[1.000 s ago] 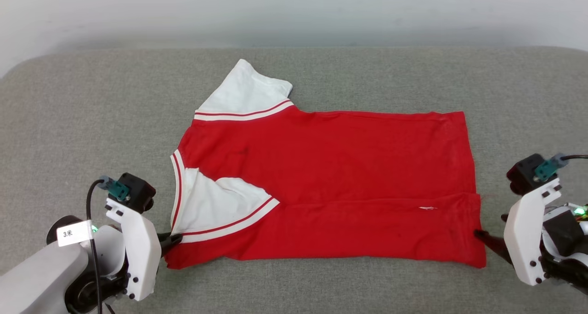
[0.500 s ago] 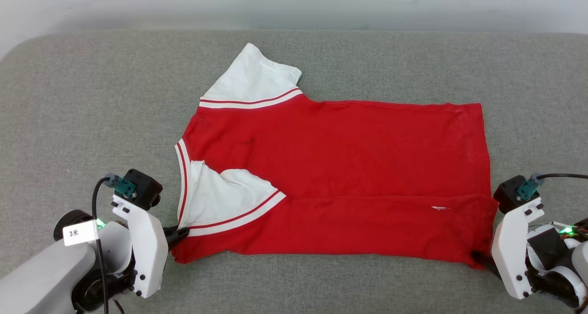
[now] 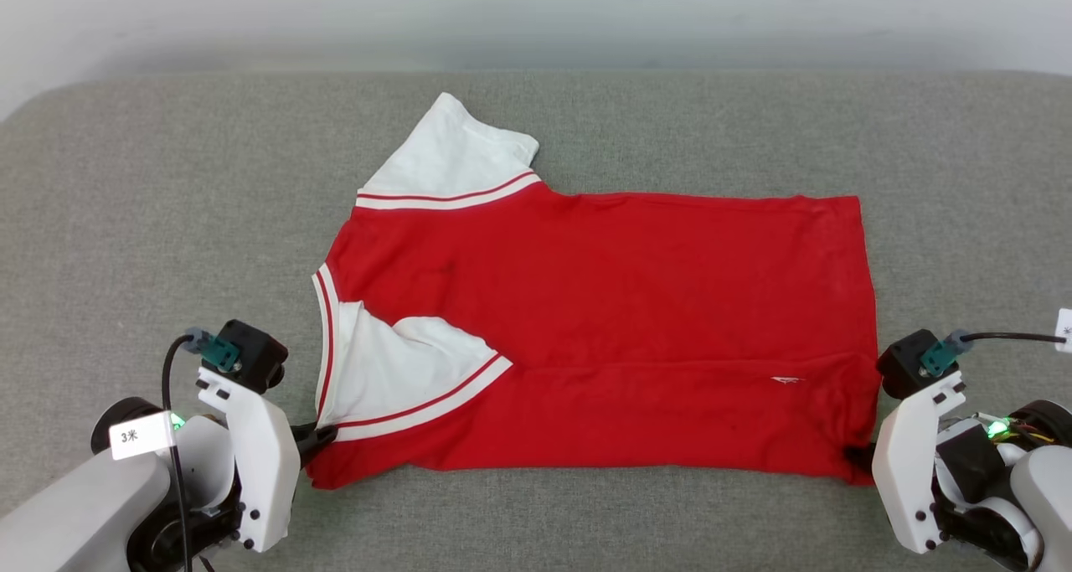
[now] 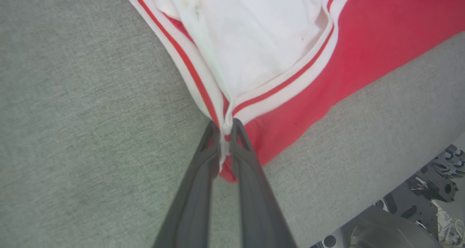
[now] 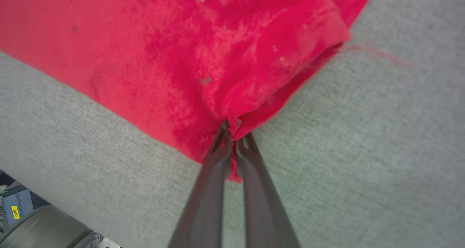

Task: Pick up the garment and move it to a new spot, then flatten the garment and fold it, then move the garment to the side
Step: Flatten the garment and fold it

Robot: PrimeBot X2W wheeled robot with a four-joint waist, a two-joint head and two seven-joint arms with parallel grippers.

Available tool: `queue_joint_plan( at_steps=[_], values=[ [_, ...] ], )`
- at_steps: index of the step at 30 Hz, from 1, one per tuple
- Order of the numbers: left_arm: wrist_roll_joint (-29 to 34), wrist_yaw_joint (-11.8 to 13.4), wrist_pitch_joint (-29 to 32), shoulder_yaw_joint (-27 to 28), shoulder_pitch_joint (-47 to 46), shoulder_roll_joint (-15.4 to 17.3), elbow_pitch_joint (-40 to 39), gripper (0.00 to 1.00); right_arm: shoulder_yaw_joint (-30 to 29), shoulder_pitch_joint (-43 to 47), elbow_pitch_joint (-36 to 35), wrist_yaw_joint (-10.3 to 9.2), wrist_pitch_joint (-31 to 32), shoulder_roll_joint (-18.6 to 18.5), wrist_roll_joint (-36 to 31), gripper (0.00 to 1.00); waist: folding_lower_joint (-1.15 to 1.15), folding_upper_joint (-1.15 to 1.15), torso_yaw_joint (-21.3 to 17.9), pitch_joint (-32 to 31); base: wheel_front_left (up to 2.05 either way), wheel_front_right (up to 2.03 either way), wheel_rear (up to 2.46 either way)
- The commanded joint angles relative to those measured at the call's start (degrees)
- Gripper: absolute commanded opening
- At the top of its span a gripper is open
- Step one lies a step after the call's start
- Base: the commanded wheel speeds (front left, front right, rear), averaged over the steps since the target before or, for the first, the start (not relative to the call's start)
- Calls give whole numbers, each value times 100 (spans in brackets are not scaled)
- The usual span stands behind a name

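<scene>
My left end effector [image 4: 226, 126] is staying clenched on the near shoulder corner of the red jersey T-shirt [image 3: 603, 304], right where the striped trim [image 4: 203, 84] is bunching. The shirt is lying flat across the middle of the grey table [image 3: 126, 220], with its near white sleeve [image 3: 402, 371] folded inward. My right end effector [image 5: 232, 130], gaping a moment ago, is now pinching the near hem corner [image 5: 254, 106]. With both near corners gripped, I am judging the next fold ready to begin.

From above, the whole garment [image 3: 603, 304] on the grey worktop [image 3: 126, 178] is looked down upon by the head camera; its near corners are shared, close-up, with the wrist cameras.
</scene>
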Motion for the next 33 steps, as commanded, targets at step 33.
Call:
queue_joint_plan(
  at_steps=[33],
  values=[
    [-625, 431, -653, -14, 1389, 356, -296, 0, -1638, 2011, -1300, -6, 39, -44, 86, 0, 0, 0, -155, -496, 0, 0, 0]
  ],
)
